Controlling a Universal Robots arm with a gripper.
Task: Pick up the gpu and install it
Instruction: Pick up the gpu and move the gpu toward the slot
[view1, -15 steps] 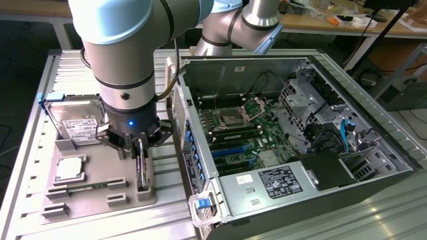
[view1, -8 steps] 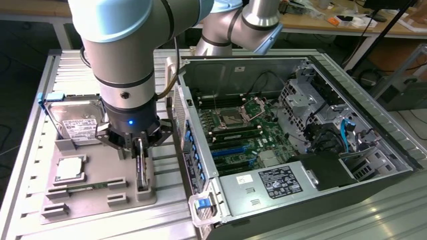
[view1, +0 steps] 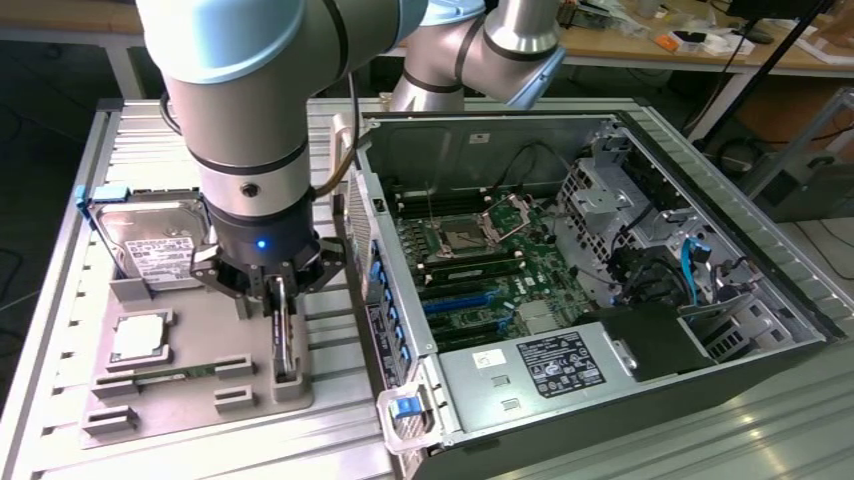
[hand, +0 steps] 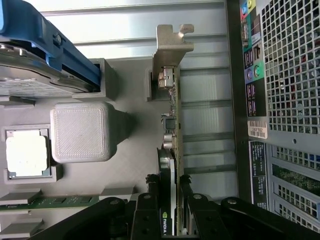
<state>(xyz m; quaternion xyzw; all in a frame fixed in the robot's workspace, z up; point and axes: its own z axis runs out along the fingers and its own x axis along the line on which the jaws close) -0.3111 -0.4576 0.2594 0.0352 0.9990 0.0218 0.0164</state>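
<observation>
My fingers (hand: 150, 207) stood narrow, closed on the gpu (hand: 170, 155), with one black finger against each face of the card. The card stood on edge over the grey holder tray (view1: 187, 405). Its silver bracket (hand: 169, 50) was at the end away from me, close against a grey post of the tray. I could not tell whether the lower edge sat in its slot or had lifted clear.

Just beside the card, on the exterior view's right, rose the rear wall of the open computer case (view1: 747, 250). Its ports and mesh ran alongside the card, leaving only a narrow strip of ribbed metal tabletop (view1: 54, 330) between them. Inside the case the motherboard (view1: 481, 265) lay uncovered, with cables and drive cages crowding the far side.

On the card's other side the tray carried a square grey block (hand: 80, 131). Beyond that lay the small silver CPU chip (view1: 140, 338) in its pocket and a green memory stick (view1: 174, 373) standing on edge in slotted grey holders. The hard drive (view1: 154, 245) with its white label leaned in a holder farther back.

My own arm (view1: 247, 110) covered the card's upper edge and part of the hard drive in the exterior view. In the wrist view the card's near end was cut off behind my fingers.
</observation>
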